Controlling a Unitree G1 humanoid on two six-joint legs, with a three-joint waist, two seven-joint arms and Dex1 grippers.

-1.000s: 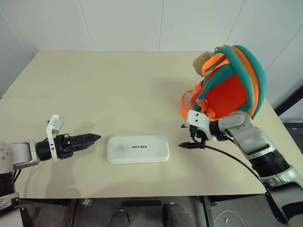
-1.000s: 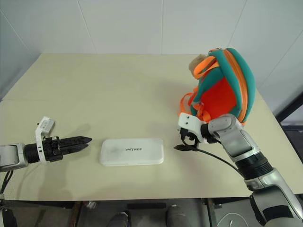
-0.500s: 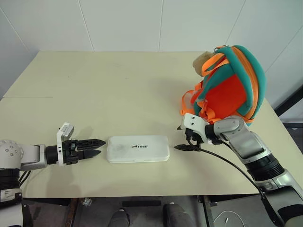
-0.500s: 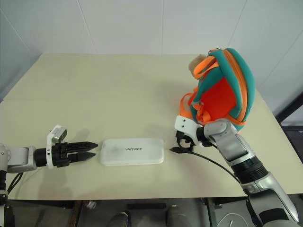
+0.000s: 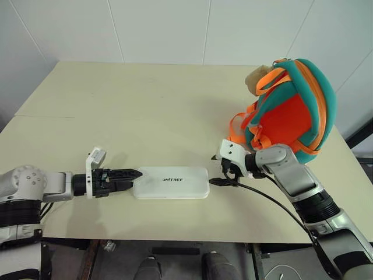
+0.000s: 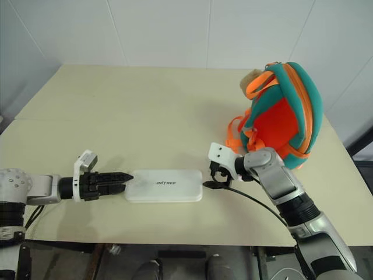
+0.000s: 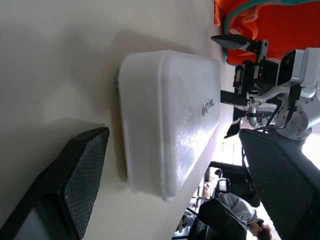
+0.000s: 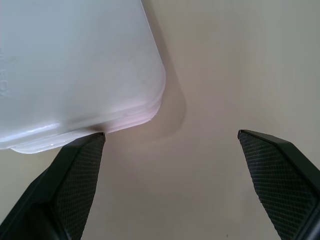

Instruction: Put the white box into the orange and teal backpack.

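The white box lies flat near the table's front edge, "UNITREE" lettering up. My left gripper is open, its fingertips at the box's left short end; in the left wrist view that end of the box sits between and just beyond the fingers. My right gripper is open at the box's right end; in the right wrist view one fingertip is at a corner of the box. The orange and teal backpack stands at the right, behind my right arm, a tan plush toy on it.
The cream table stretches bare behind the box. Its right edge runs close behind the backpack. A black cable trails along my right forearm above the table's front edge.
My left gripper has slid right, up to the box's left end. My right gripper has come a little left to the box's right end. The head view has shifted slightly.
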